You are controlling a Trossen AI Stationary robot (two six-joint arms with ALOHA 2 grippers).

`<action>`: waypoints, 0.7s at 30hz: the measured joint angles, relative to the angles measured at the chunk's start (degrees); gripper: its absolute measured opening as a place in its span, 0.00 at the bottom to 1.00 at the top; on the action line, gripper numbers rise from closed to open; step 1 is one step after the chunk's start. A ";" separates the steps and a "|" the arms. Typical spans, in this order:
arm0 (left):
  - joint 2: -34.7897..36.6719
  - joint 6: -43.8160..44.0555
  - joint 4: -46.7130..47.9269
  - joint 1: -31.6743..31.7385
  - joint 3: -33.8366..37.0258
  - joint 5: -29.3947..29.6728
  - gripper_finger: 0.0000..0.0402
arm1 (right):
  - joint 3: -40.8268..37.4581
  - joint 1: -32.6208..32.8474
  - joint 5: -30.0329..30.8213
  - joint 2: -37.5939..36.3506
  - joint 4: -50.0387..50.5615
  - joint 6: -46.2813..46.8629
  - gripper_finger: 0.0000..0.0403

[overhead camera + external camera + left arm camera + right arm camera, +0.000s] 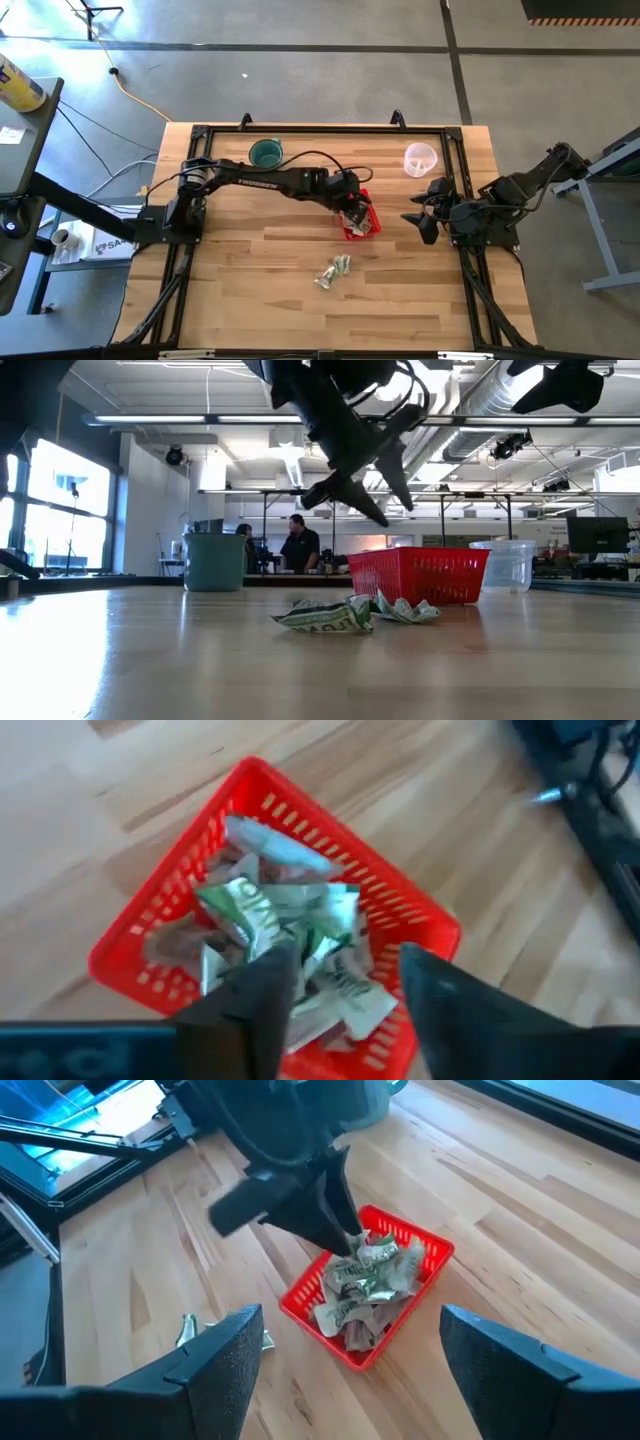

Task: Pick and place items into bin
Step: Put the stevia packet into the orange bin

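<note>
Crumpled pale green-and-whitish wrapper pieces lie nearest the low camera, two or three loose on the bare wooden table, in front of the small red perforated plastic basket and apart from it; from above they show as a little cluster toward the table's near edge. Many more such pieces already lie heaped in the basket below its rim. They look thin, light and springy, likely to slide on the smooth wood, so a pinch across a raised fold of one piece, pressed down onto the table, seems the surest hold. Over the basket hangs the left gripper, fingers parted, nothing visibly held between them. At the table's right side, the right gripper waits with fingers spread wide and empty. Behind stand a teal green cup and a clear plastic cup.
</note>
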State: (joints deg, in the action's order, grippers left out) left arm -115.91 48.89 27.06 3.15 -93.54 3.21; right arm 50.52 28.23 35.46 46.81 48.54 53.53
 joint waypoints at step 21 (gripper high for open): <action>3.18 3.68 6.58 -15.36 -0.08 -9.49 0.64 | 0.00 0.00 -1.42 0.18 1.02 1.22 0.73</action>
State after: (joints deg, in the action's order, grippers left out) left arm -112.73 52.56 33.64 -12.21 -93.62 -6.28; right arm 50.52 28.23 34.04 46.98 49.56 54.75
